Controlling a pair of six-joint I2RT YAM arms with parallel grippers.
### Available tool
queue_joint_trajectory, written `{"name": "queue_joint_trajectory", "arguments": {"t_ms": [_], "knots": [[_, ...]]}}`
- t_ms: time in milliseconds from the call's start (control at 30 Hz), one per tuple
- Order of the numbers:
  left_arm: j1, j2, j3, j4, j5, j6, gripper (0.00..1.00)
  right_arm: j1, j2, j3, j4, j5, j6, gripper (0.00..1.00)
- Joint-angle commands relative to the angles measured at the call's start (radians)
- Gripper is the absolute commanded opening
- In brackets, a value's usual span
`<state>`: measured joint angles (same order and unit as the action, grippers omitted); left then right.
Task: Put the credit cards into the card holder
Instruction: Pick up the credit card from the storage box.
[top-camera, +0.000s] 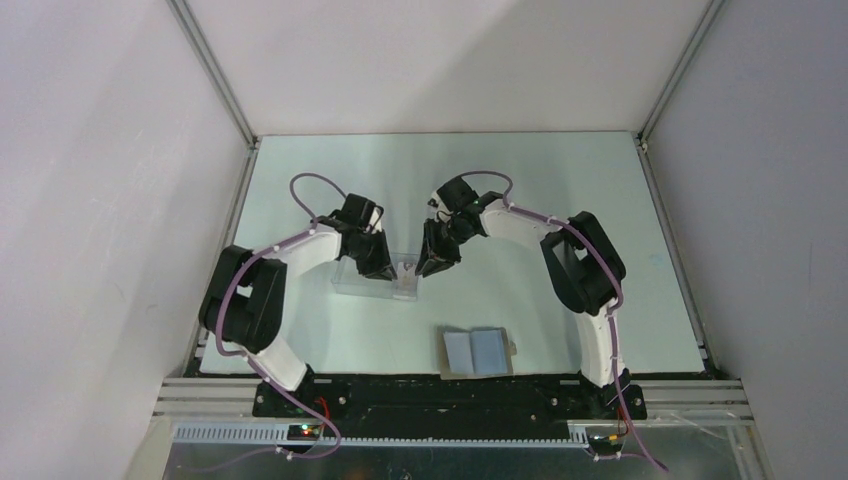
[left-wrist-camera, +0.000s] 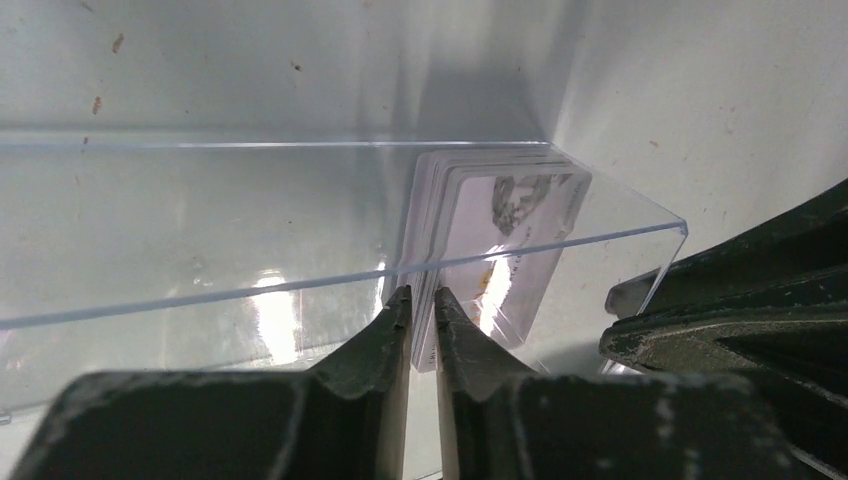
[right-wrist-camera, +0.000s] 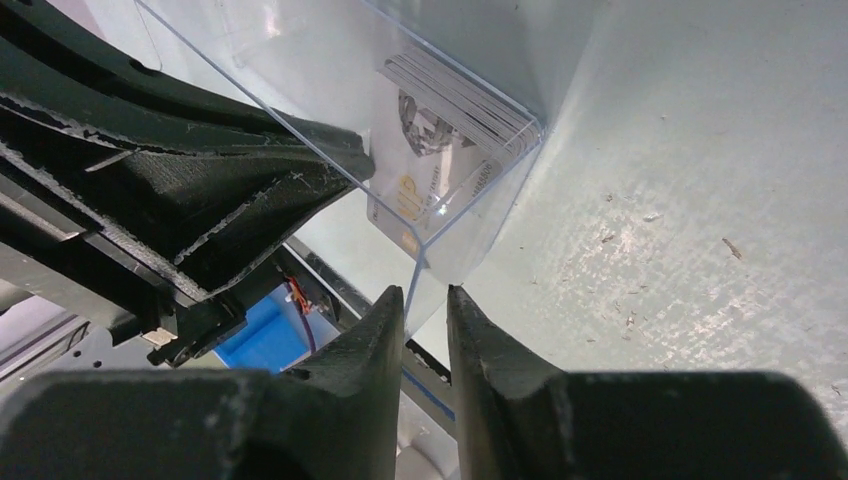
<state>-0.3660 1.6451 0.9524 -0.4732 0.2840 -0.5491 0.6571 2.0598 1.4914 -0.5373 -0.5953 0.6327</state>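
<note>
table (top-camera: 560, 180): pale green | clear box (top-camera: 352, 283): centre | card holder (top-camera: 476, 352): open, near edge

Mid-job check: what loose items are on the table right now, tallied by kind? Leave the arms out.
Clear plastic box: 1
Stack of credit cards, standing inside the box, too tightly packed to count singly: 1
Card holder, lying open with its blue lining up: 1
Total: 3
</note>
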Motion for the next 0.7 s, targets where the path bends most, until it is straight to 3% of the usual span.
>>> {"name": "queue_joint_trajectory", "arguments": {"t_ms": [0, 467, 667], "knots": [[0.006, -0.001, 0.044, 0.000, -0.017, 0.030, 0.15, 0.000, 0.017, 0.037, -0.038, 0.013, -0.018, 0.24], [-0.025, 0.043, 0.077, 0.000, -0.011, 0.034, 0.13, 0.002, 0.028, 0.044, -0.041, 0.003, -0.023, 0.20], [-0.034, 0.056, 0.077, 0.000, -0.019, 0.036, 0.19, 0.002, 0.029, 0.045, -0.041, -0.002, -0.024, 0.19]]}}
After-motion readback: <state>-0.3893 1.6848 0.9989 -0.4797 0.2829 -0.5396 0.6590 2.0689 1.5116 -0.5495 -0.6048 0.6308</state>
